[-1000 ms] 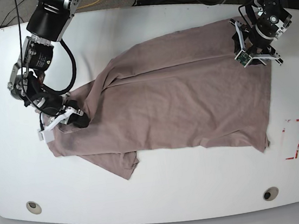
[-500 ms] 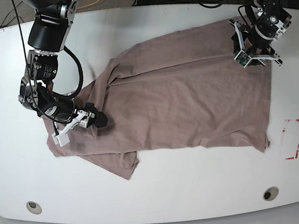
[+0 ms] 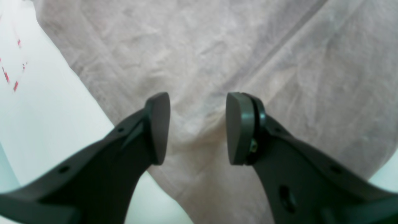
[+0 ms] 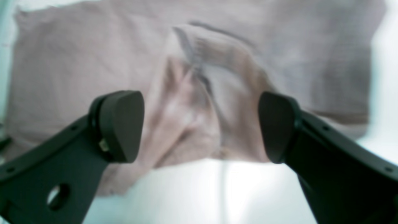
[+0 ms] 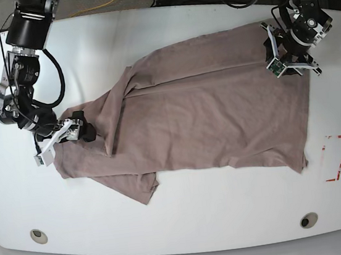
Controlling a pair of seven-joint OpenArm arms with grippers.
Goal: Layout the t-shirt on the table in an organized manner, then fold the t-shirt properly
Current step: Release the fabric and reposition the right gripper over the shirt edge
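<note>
The left gripper [image 3: 196, 129] hung over the t-shirt [image 3: 217, 62] with its dark fingers [image 3: 158, 124] parted and nothing between them. Wrinkled mauve cloth filled most of the frame. The white table [image 3: 40, 102] showed beside the t-shirt's edge, bearing red tape marks [image 3: 11, 77].

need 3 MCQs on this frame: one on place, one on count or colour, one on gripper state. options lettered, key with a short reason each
1. Where on the table is the red tape mark, in the base view?
A. near the right edge
B. near the left edge
C. under the t-shirt

2. How many round grommet holes show in the tabletop?
A. none
B. two
C. four

3. How does the right gripper stand?
A. shut on a sleeve
B. shut on nothing
C. open, holding nothing

Key:
1 A: the mark lies on bare table to the right of the t-shirt, near the right edge.
2 B: one hole lies near the front left, the other near the front right.
3 C: the right wrist view shows the jaws wide apart, with the bunched fabric below them and not pinched.
</note>
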